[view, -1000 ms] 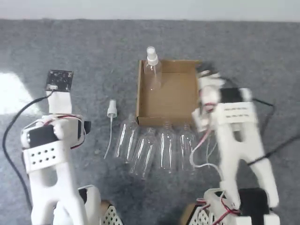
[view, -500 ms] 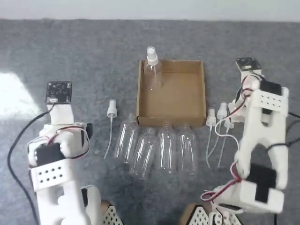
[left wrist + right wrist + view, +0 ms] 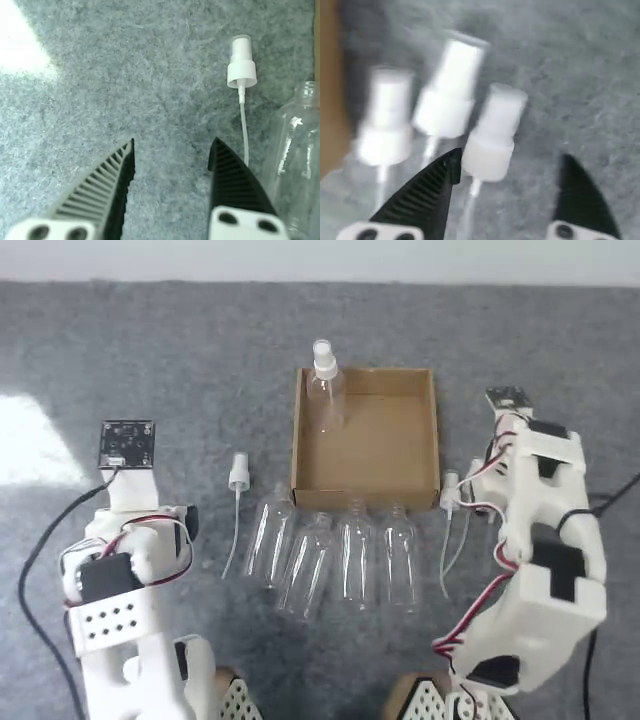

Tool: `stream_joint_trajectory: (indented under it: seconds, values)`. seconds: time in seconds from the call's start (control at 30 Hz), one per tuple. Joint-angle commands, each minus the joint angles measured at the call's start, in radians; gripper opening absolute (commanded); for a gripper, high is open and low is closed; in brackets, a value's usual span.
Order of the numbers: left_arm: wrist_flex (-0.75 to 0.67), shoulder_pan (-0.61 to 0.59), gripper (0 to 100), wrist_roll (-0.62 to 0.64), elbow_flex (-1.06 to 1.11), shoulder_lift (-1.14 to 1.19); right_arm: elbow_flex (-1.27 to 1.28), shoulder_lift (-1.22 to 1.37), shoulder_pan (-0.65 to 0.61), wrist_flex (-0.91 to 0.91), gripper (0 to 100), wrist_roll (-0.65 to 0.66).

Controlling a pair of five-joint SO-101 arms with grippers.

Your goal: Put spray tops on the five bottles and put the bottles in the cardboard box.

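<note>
The cardboard box [image 3: 385, 445] lies at the table's middle, and one bottle fitted with a spray top [image 3: 325, 390] rests in its far left corner. Several clear bottles without tops [image 3: 355, 558] lie side by side in front of the box. My left gripper [image 3: 172, 150] is open over bare carpet, just short of a lone spray top [image 3: 241, 62] [image 3: 238, 472] left of the box, with a bottle [image 3: 300, 150] beside it. My right gripper [image 3: 512, 162] is open above three spray tops [image 3: 495, 132] right of the box [image 3: 450, 490], its black finger [image 3: 440, 180] almost at the nearest one.
Grey carpet covers the table. The left arm [image 3: 120, 570] stands at the near left, the right arm [image 3: 540, 540] at the near right, covering part of the spray tops there. Loose cables run off both sides.
The right arm swung from the box's right wall out to the right and now hangs over the three spray tops. The left arm drew back slightly toward its base.
</note>
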Motion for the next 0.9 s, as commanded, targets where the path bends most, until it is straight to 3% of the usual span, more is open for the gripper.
stream_joint_trajectory:
  seconds: [0.0,0.1,0.3,0.47,0.63,0.87]
  values:
    - [-0.028,0.003,22,0.011,-0.008,-0.021,-0.066,0.033,0.081,-0.053,10.8,-0.006]
    - [-0.028,0.003,22,0.011,-0.007,-0.018,-0.097,0.030,0.117,-0.047,0.6,0.044]
    - [-0.028,0.003,22,0.011,-0.007,-0.018,-0.219,-0.056,0.131,0.104,0.6,0.084]
    - [-0.029,0.000,22,0.011,-0.010,-0.023,-0.298,-0.197,0.059,0.251,0.6,0.060]
    - [-0.097,-0.081,22,-0.002,-0.042,-0.012,-0.342,-0.384,-0.147,0.364,0.6,-0.041]
    - [-0.071,-0.302,22,-0.117,-0.295,0.169,-0.457,-0.479,-0.642,0.427,0.6,-0.258]
